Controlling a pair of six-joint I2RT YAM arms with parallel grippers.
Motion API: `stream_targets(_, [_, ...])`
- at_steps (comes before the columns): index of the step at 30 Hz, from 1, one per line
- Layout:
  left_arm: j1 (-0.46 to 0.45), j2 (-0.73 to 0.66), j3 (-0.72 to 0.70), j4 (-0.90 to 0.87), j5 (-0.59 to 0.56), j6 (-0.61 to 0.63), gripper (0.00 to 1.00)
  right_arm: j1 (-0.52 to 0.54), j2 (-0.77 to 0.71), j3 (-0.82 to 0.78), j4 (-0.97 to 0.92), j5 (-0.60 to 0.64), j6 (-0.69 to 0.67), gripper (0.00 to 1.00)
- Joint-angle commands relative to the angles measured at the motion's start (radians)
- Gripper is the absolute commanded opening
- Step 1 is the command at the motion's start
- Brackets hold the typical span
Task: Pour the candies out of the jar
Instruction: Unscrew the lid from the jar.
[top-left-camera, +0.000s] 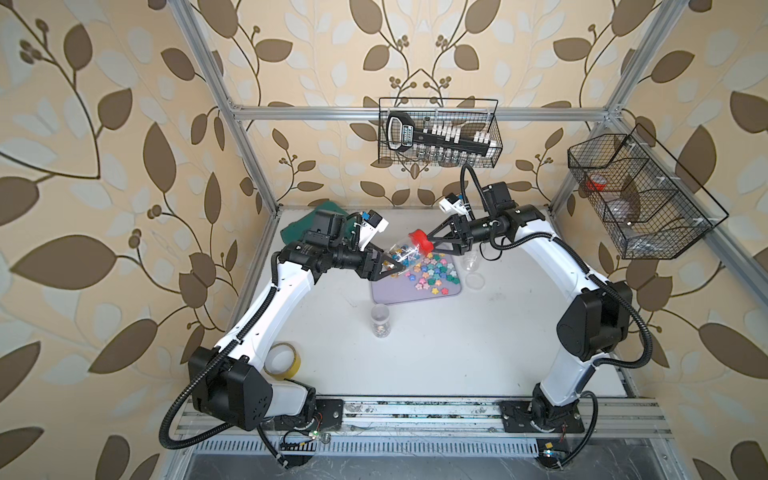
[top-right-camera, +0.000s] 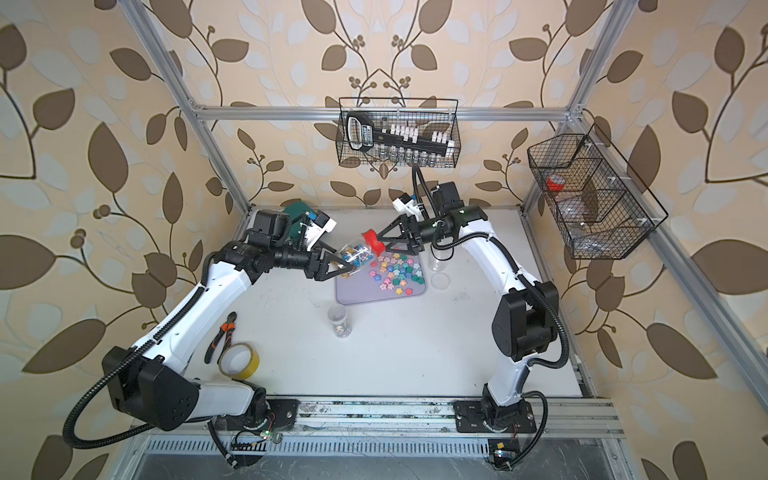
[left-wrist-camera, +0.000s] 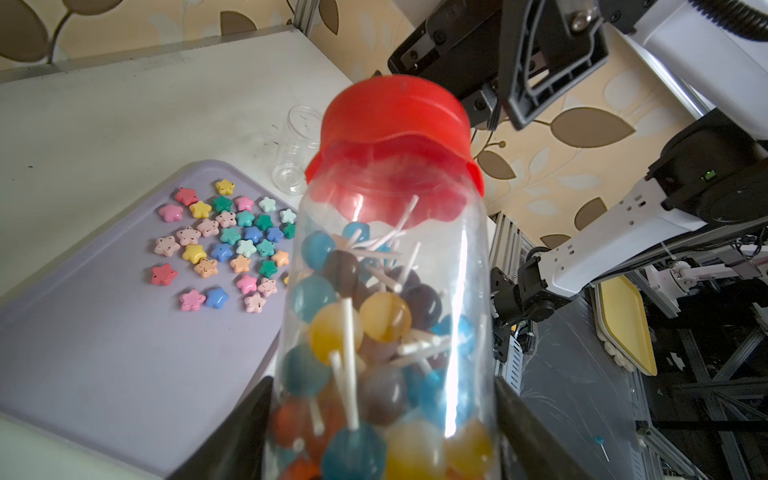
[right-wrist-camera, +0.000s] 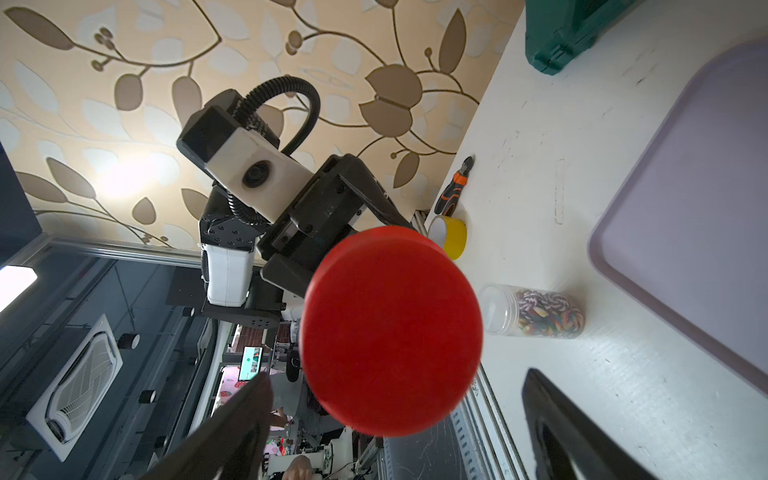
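Red-lidded jar (left-wrist-camera: 386, 311) sits pinched in left gripper (left-wrist-camera: 384, 419); right gripper (right-wrist-camera: 399, 382) gapes wide around the lid (right-wrist-camera: 390, 328).

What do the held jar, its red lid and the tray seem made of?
The jar looks like clear glossy plastic: the lollipops show through and glare streaks its wall. The red lid looks like opaque matte plastic. The tray is lilac, smooth and matte, plastic or silicone; unclear which.

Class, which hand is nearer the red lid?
Right. The right hand is open at the red lid, jaws either side; the left hand grips the jar by its body, farther off.
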Motion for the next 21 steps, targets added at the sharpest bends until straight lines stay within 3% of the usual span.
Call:
stream_targets(1, [-0.002, -0.039, 0.018, 0.049, 0.061, 0.012, 0.61, 0.006, 0.026, 0.058, 0.025, -0.038, 0.004, 0.86])
stream_targets(6, [-0.004, -0.039, 0.014, 0.057, 0.068, 0.005, 0.61, 0.017, 0.054, 0.078, 0.039, -0.052, 0.016, 0.73])
stream_targets(9, [-0.005, -0.039, 0.012, 0.061, 0.071, 0.003, 0.61, 0.029, 0.060, 0.080, 0.040, -0.050, 0.017, 0.72])
stream_targets(14, [-0.005, -0.039, 0.014, 0.068, 0.085, -0.004, 0.61, 0.036, 0.061, 0.051, 0.039, -0.037, 0.016, 0.77])
stream_targets(17, [-0.005, -0.040, 0.013, 0.071, 0.089, -0.007, 0.61, 0.038, 0.064, 0.035, 0.040, -0.025, 0.018, 0.86])
stream_targets(21, [-0.005, -0.042, 0.013, 0.075, 0.094, -0.010, 0.61, 0.039, 0.067, 0.025, 0.040, -0.020, 0.016, 0.86])
